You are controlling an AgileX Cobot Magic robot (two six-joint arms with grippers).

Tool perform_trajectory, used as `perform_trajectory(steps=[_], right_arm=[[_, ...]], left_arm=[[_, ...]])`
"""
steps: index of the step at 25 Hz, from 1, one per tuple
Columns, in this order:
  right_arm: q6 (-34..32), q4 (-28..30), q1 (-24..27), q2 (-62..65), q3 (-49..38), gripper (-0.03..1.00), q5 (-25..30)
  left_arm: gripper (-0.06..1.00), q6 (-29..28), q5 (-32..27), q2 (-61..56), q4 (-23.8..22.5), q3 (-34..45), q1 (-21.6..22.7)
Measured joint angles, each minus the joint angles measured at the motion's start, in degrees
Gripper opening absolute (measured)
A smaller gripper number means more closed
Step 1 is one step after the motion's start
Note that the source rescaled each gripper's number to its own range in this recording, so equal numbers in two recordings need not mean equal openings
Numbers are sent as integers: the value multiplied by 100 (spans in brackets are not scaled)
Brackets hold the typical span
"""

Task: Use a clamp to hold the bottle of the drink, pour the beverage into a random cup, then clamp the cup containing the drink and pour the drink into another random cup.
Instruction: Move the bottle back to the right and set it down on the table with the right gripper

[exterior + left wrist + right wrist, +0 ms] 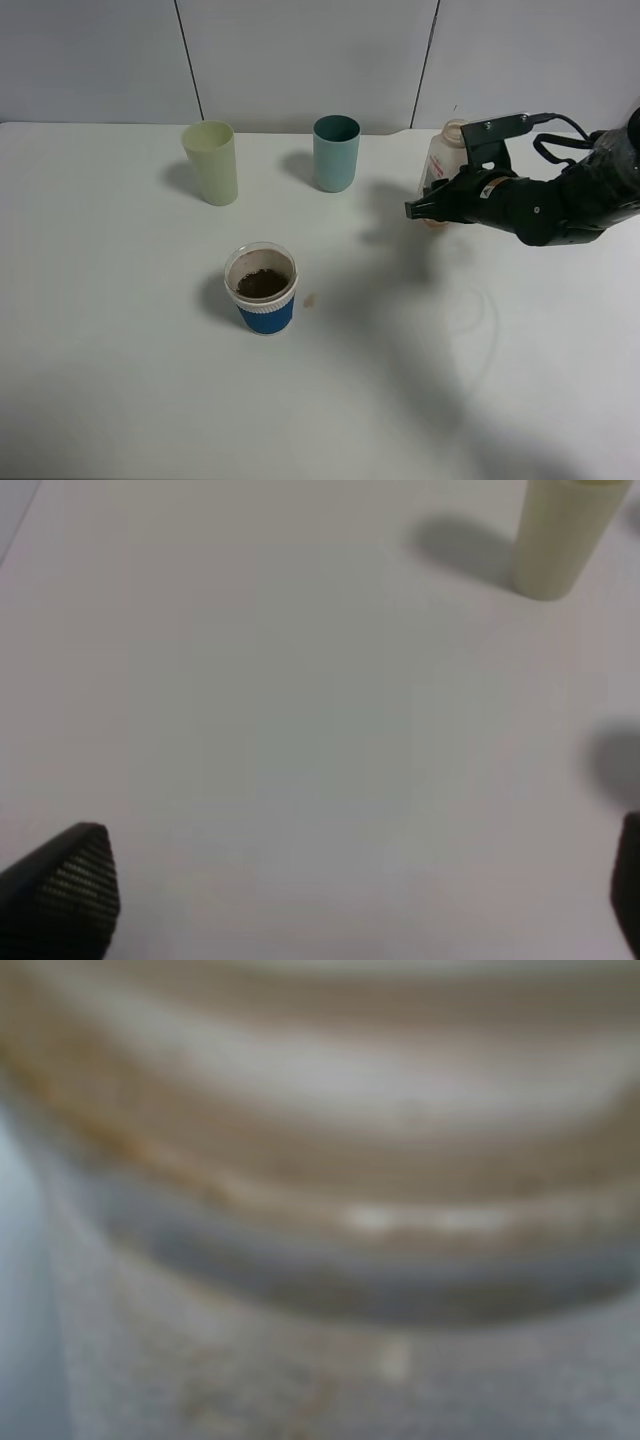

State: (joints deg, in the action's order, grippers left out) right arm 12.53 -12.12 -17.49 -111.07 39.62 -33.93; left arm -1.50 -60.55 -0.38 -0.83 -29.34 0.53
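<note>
Exterior: right tool (414, 210) shut beside the bottle (448, 140), tabletop (450, 400) rear right; beverage (263, 284) in the blue-banded cup (265, 312), pour 1 looks done. Left wrist: left tool (355, 880) apart, empty. Right wrist: bottle blur; next open, grip cup.

Bottle (445, 150): the neck and much of the body show, the rest hidden behind the right gripper (412, 210). Right arm (570, 200) cut off at the frame's three o'clock edge. Right wrist view all blur: brown and pale bands, nothing readable. Left gripper (340, 890) fingertips (70, 885) and tumbler (560, 540) clipped by frame edges. Tan speck (312, 298) at three o'clock of the blue-banded cup (265, 312), too small to identify.
</note>
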Motion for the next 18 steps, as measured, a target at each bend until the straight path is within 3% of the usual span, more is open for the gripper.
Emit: perform_trajectory(steps=[18], right_arm=[[0, -10, 0, 0, 0, 0, 27]], left_arm=[[100, 0, 0, 0, 0, 0, 0]])
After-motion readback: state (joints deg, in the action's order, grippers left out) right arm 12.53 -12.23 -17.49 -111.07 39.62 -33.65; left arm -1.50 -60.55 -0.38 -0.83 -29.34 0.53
